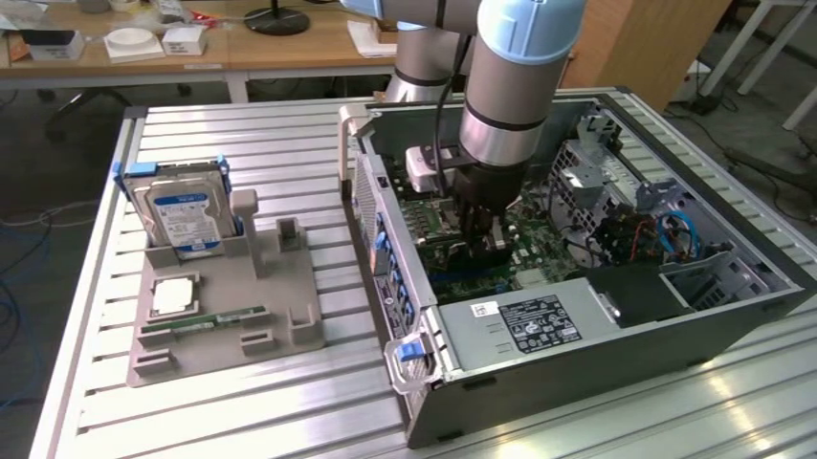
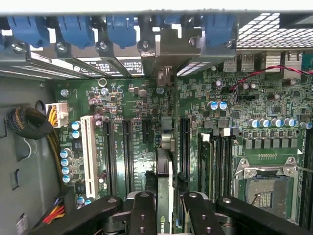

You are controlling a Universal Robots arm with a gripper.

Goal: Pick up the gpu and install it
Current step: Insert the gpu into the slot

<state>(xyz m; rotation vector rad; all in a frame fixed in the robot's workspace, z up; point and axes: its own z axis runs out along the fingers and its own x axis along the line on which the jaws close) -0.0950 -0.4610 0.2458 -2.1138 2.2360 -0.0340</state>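
Even, bright indoor light; glare streaks the slatted table [image 1: 715, 402], and the wrist view is soft.

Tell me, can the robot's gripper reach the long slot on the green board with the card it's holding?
Probably yes. The gripper holds the gpu edge-on, right over the motherboard inside the open computer case. The black slots beside it look bare, with nothing lying across them.

Seen edge-on in the wrist view: gpu [image 2: 164, 196], lower end cut off by the frame, faces hidden. Blocked by the arm [image 1: 511, 86] in the exterior view: gripper [image 1: 483, 251] fingertips, much of the motherboard [image 1: 542, 251].
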